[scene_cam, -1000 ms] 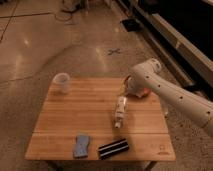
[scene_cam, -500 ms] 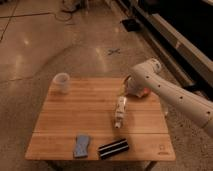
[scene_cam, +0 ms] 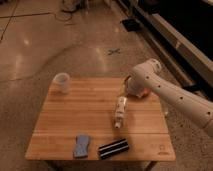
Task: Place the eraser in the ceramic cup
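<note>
On the wooden table (scene_cam: 60,117), the ceramic cup (scene_cam: 61,82) stands upright at the far-left corner. Well apart from it, the blue block (scene_cam: 81,145) lies at the near edge, with the eraser (scene_cam: 113,148) flat just to its right. Right of centre a white bottle (scene_cam: 119,111) lies on its side; the gripper (scene_cam: 123,91) hangs just beyond its far end, grip state indeterminable, beside a partly hidden orange-red bowl (scene_cam: 144,93).
</note>
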Controlling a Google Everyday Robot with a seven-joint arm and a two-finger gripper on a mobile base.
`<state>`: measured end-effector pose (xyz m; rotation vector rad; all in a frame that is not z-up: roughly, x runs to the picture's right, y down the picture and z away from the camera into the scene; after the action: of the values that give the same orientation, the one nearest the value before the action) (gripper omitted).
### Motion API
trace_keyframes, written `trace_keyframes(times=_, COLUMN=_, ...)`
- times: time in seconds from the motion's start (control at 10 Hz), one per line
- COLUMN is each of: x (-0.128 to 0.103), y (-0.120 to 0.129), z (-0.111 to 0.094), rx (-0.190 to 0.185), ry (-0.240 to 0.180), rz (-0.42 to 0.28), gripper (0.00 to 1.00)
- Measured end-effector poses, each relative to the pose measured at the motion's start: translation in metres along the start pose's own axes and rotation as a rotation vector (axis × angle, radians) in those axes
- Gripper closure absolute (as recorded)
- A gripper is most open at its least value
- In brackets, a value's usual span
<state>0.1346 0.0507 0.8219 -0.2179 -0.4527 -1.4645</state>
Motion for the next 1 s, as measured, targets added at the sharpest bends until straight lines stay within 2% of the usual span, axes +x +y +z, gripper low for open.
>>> trace_keyframes(times=0.2, x=-0.028, y=0.007, z=0.012, rx=-0.003, ry=-0.023, rz=0.050, gripper=0.24)
trace_keyframes(times=0.4, x=-0.068, y=0.014, z=0.030, rx=-0.032, ry=-0.069, rz=0.108, gripper=0.24)
trace_keyframes(times=0.5, x=-0.080, y=0.018, z=0.033, rx=-0.046, ry=-0.087, rz=0.129, gripper=0.24)
trace_keyframes(times=0.6, x=-0.100, y=0.028, z=0.036, rx=-0.077, ry=-0.115, rz=0.166, gripper=0.24)
trace_keyframes(times=0.7, x=-0.118, y=0.032, z=0.038, rx=-0.092, ry=-0.133, rz=0.193, gripper=0.24)
trace_keyframes(times=0.8, x=-0.134, y=0.030, z=0.039, rx=-0.091, ry=-0.148, rz=0.208, gripper=0.24)
trace_keyframes(times=1.0, x=-0.170, y=0.017, z=0.039, rx=-0.064, ry=-0.178, rz=0.222, gripper=0.24)
